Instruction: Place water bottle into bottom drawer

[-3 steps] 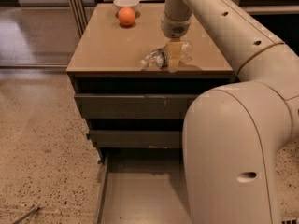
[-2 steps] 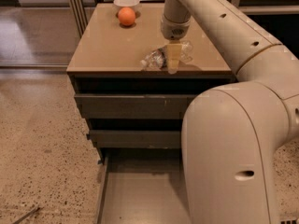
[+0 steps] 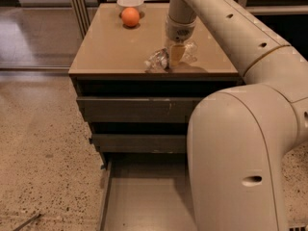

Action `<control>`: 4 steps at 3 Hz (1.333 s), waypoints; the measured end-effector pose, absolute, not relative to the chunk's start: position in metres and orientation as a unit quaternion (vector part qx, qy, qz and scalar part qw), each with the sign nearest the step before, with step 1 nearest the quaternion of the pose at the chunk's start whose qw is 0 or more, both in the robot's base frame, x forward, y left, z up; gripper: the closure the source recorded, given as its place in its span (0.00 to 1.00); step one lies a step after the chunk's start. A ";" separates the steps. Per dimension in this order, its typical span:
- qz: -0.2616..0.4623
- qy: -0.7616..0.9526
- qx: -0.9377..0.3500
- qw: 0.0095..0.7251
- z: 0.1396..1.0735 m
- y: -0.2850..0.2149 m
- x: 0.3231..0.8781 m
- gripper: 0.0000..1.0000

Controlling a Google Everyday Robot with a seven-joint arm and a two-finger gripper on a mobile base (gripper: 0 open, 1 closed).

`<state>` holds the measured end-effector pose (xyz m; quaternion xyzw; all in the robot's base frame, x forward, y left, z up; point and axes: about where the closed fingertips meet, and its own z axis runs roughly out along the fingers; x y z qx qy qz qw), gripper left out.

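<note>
The water bottle [image 3: 158,60], clear and crinkled, lies on its side on the tan cabinet top [image 3: 115,47], near the front edge. My gripper [image 3: 175,57] comes straight down onto the bottle's middle and hides part of it; the bottle still rests on the top. The bottom drawer [image 3: 144,201] is pulled out below, a grey tray with a bare floor. My arm's large white body covers its right part.
An orange ball [image 3: 130,17] sits at the back of the cabinet top in front of a white bowl [image 3: 130,2]. Two narrower drawers [image 3: 134,109] above the bottom one are closed. Speckled floor lies to the left.
</note>
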<state>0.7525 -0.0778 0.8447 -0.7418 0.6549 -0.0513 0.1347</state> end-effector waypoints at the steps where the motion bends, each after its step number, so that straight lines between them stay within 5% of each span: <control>1: -0.051 0.655 -0.742 0.135 0.845 -0.078 0.753 0.65; 2: -0.051 0.655 -0.742 0.135 0.845 -0.078 0.753 0.89; 3: -0.051 0.655 -0.742 0.135 0.845 -0.078 0.753 1.00; 4: -0.052 0.655 -0.742 0.134 0.844 -0.077 0.753 1.00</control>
